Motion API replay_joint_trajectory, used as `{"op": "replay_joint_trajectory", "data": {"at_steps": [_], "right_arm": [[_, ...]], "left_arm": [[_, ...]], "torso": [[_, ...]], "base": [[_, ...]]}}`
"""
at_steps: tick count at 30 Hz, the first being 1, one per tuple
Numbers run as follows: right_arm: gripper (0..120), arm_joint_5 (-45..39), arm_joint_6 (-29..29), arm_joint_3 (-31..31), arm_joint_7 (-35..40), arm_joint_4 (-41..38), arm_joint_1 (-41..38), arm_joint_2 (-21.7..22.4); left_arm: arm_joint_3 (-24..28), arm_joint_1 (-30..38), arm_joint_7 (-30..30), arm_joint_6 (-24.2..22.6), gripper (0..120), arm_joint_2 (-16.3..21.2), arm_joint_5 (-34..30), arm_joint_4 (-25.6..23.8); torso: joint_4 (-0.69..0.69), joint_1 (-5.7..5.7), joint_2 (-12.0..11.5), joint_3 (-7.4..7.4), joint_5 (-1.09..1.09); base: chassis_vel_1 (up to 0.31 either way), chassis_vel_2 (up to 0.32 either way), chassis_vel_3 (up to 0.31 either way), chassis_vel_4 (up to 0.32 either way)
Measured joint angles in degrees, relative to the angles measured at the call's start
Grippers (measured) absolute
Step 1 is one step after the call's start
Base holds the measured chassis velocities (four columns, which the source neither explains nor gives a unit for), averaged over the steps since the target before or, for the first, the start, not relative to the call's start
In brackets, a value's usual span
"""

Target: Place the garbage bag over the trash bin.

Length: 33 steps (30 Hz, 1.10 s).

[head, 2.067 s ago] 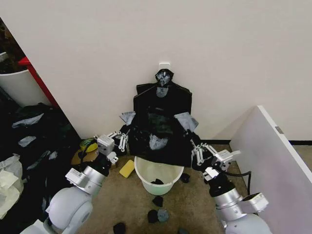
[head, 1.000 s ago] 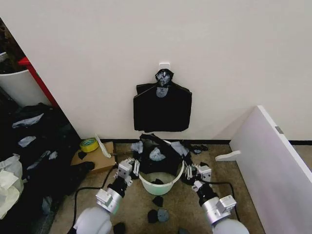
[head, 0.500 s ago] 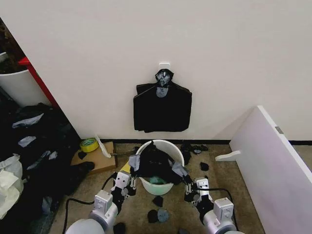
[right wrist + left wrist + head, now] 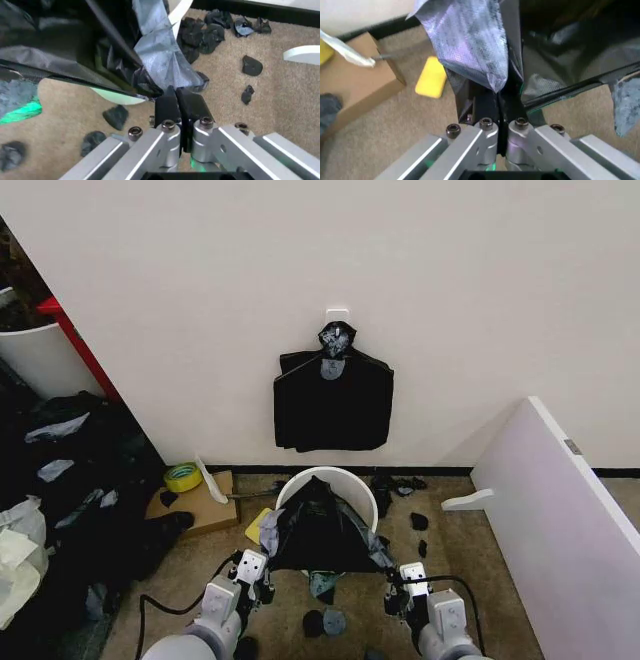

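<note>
1. Bag (image 4: 318, 532): stretched black sheet over the near side of the bin (image 4: 345, 480), long axis running left to right between the 2 grippers, peak pointing up and toward the wall, lower edge taut and low.
2. Bin: upright on the carpet just in front of the wall; far rim bare and white, near rim and front wall hidden under the bag.
3. Left gripper (image 4: 252, 568): low at the bag's left corner, beside the bin. Seen from the left wrist, left gripper (image 4: 499, 112) pressed nearly together, clamping a bunched fold of black film with a grey-taped flap (image 4: 470, 45) rising from it.
4. Right gripper (image 4: 406, 578): low at the bag's right corner. Seen from the right wrist, right gripper (image 4: 176, 103) closed to a slit, pinching the bag's edge where a grey-taped strip (image 4: 160, 56) meets the black film.
5. Nearby: yellow sponge (image 4: 431, 77) on the carpet left of the bin, cardboard box (image 4: 205, 505) beyond it, black scraps (image 4: 200, 33) scattered on the floor to the right.
6. On the wall above: flat black bundle (image 4: 333, 398) hanging from a hook.
</note>
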<state>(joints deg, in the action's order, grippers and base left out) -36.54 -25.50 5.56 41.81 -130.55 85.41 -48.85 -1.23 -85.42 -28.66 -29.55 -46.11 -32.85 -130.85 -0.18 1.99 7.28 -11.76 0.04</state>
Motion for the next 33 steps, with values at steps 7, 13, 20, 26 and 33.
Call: {"op": "replay_joint_trajectory", "data": {"at_steps": [7,13,20,26,33], "right_arm": [[0,5.97,1.97,0.60,-2.32,5.99,-1.13,-1.29],[0,13.08,5.27,0.61,-4.80,11.43,-1.91,-3.02],[0,19.02,8.57,0.91,-6.72,16.72,-3.20,-5.12],[0,21.28,10.89,0.58,-7.99,20.00,-4.50,-6.22],[0,21.21,11.83,0.35,-8.67,22.84,-5.60,-7.38]], "left_arm": [[1.89,1.88,-0.58,0.02,0,-2.48,0.51,4.45],[2.34,3.32,-0.45,0.36,0,-4.77,1.41,8.57],[2.37,4.09,-0.24,0.84,0,-5.82,1.93,11.15],[1.84,4.64,-0.14,1.37,0,-6.69,1.83,12.29],[1.64,4.59,-0.15,1.41,0,-7.97,1.64,13.22]], "torso": [[0.00,0.00,0.00,0.00,0.01],[0.00,0.00,0.00,0.00,0.00],[0.00,0.00,0.00,0.00,0.00],[0.00,0.00,0.00,0.00,0.00],[0.00,0.00,0.00,0.00,0.00]], "base": [[0.000,0.000,0.000,0.000],[0.000,0.000,0.000,0.000],[0.000,0.000,0.000,0.000],[0.000,0.000,0.000,0.000],[0.000,0.000,0.000,0.000]]}}
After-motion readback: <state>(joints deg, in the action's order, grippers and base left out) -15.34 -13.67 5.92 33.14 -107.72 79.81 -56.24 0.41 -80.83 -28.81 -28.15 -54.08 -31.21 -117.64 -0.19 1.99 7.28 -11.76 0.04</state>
